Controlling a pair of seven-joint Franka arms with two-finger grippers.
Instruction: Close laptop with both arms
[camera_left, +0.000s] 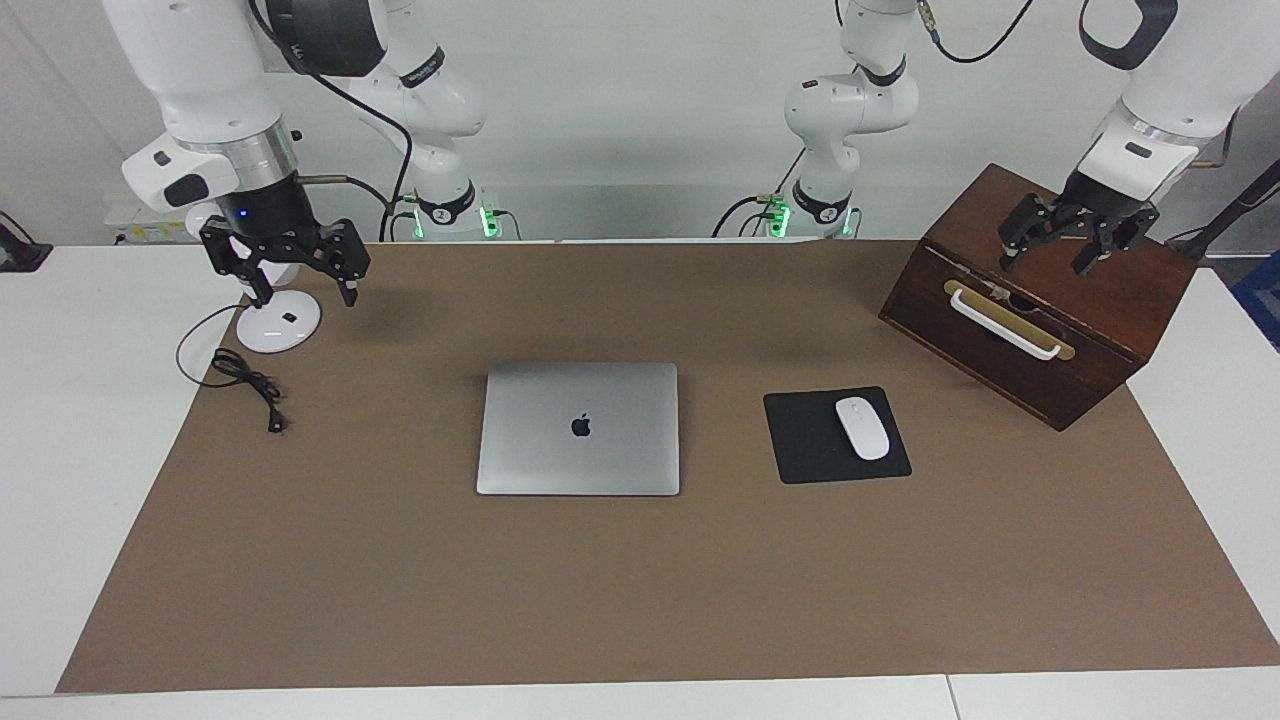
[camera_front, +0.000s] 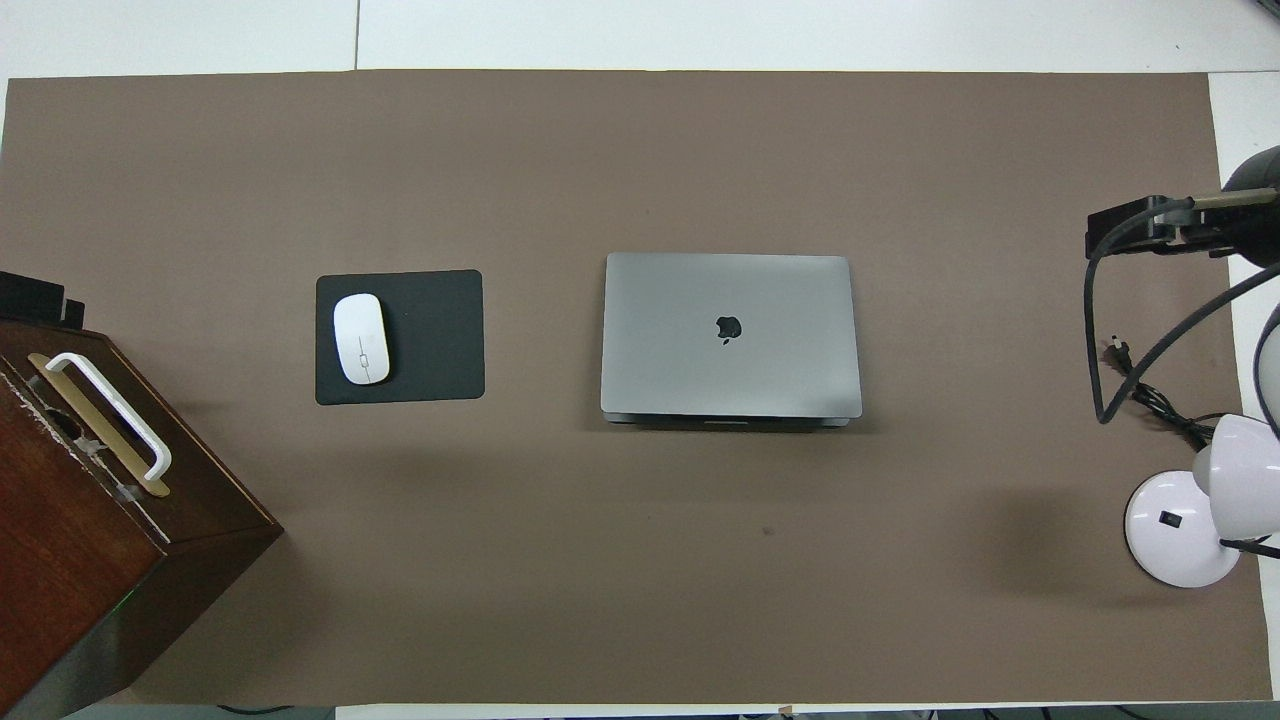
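The slim silver-grey laptop with the black apple logo on its lid lies shut and flat at the middle of the brown mat that covers the white desk. Everything else is placed from this laptop.

Beside it, toward the left arm's end of the desk, lies a black square mouse pad with a white oval mouse resting on it. Past the pad in the same direction, and nearer to the robots than the laptop, stands a dark brown wooden box with a sloping front that carries a white handle on a brass plate.

The left gripper hangs over the top of this box, well apart from the laptop. Its jaws stand spread wide and hold nothing, and they are clear of the white handle.

Toward the right arm's end of the desk, and nearer to the robots than the laptop, a white desk lamp with a round base stands at the mat's edge, with a black cable curling off beside it. The right gripper hangs over the mat just beside the lamp base, also well apart from the laptop. Its jaws are spread wide and empty.
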